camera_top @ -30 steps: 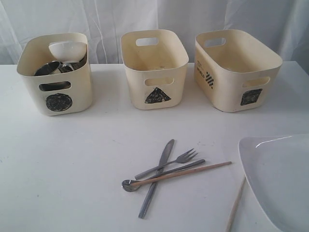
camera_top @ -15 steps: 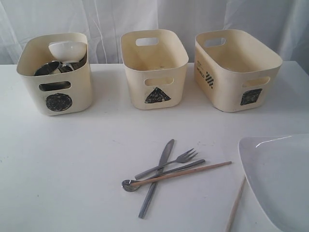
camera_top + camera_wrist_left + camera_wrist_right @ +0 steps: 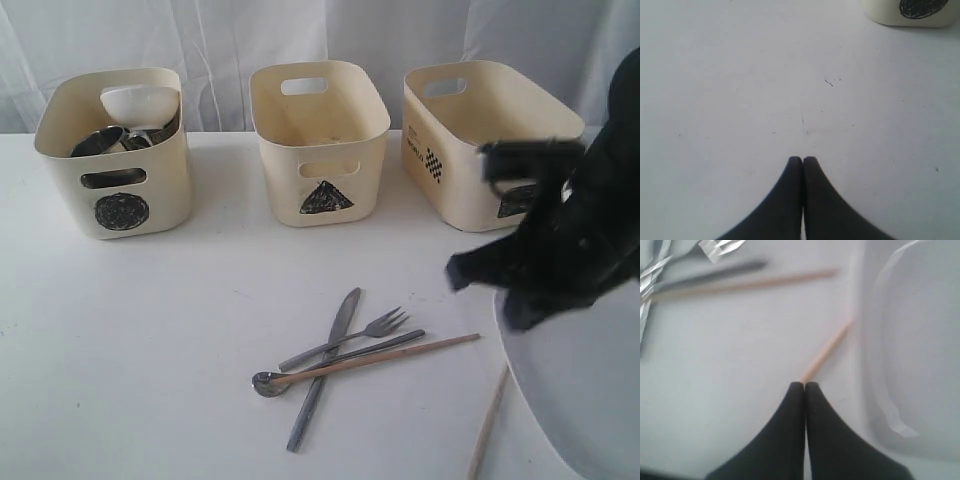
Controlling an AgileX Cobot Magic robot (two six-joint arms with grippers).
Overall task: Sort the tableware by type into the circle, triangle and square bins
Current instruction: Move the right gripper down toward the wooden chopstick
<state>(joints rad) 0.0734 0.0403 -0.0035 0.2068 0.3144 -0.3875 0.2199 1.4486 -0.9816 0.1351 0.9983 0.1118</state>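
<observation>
A steel knife (image 3: 325, 365), fork (image 3: 352, 339) and spoon (image 3: 335, 362) lie crossed on the table with one wooden chopstick (image 3: 385, 357) over them. The other chopstick (image 3: 488, 425) lies beside the large white plate (image 3: 590, 400). The circle bin (image 3: 115, 190) holds a white bowl (image 3: 140, 103) and steel vessels (image 3: 100, 140). The triangle bin (image 3: 320, 150) and the square bin (image 3: 470, 150) stand to its right. My right arm (image 3: 570, 230) hangs blurred over the plate. My right gripper (image 3: 804, 385) is shut and empty, still well above the loose chopstick (image 3: 827, 351). My left gripper (image 3: 802, 159) is shut over bare table.
The white table runs to a curtain behind the bins. A corner of the circle bin (image 3: 910, 12) shows in the left wrist view. The plate's rim (image 3: 875, 350) lies well below my right gripper's fingers. My left arm is out of the exterior view.
My right arm has swung into the exterior view from the right, now over the plate and in front of the square bin. The tableware has not moved.
</observation>
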